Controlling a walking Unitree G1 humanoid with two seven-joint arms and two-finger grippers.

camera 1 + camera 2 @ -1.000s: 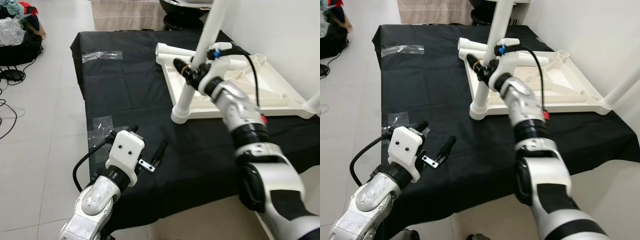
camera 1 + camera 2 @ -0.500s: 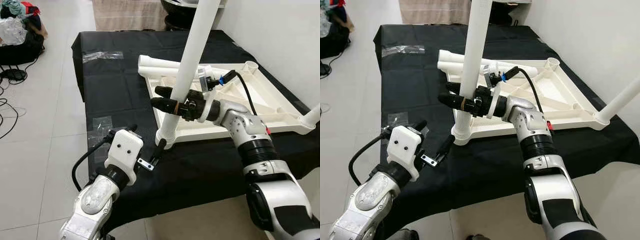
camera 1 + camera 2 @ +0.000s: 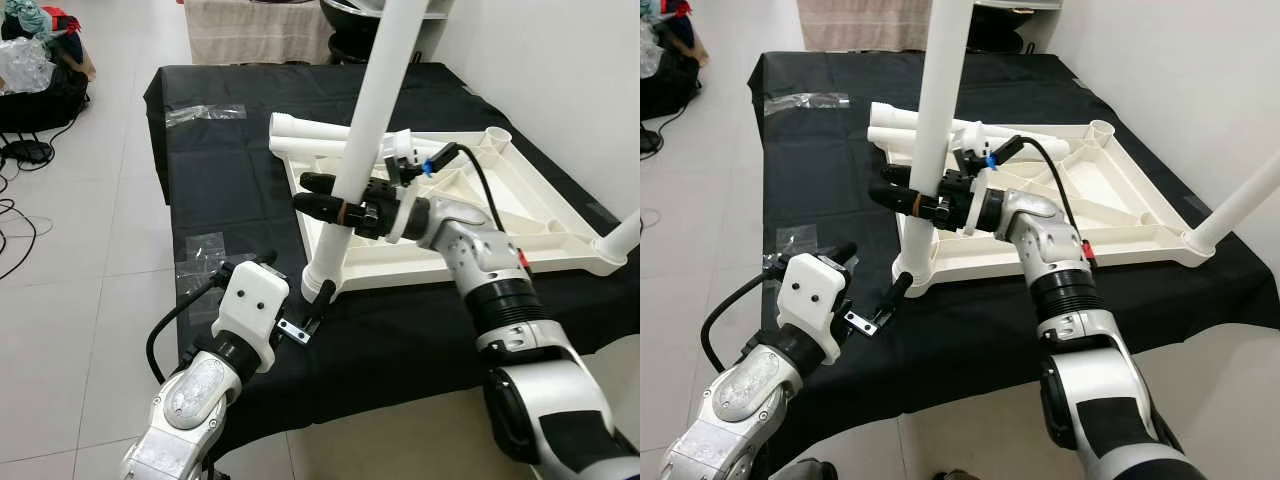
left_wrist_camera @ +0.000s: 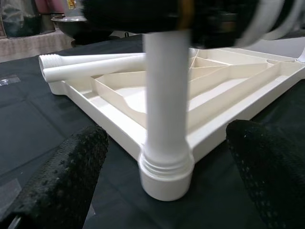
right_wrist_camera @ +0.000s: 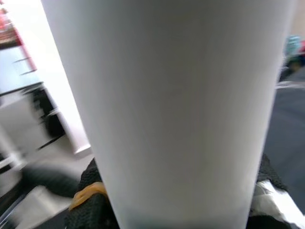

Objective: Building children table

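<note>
While your right gripper (image 3: 335, 203) clamps the upright leg (image 3: 362, 130) at the tabletop's (image 3: 520, 190) corner, keep it vertical, left gripper (image 3: 318, 300) gaping empty beside.

The scene is viewed from the head by both eye cameras, forward and down onto the black-covered table (image 3: 240, 200), with the upturned white tabletop (image 3: 1120, 190) and its upright leg (image 3: 355, 170) shared between them. That leg's base is seen low and close from the left wrist, and the leg (image 5: 171, 109) at very close range from the right wrist.
</note>
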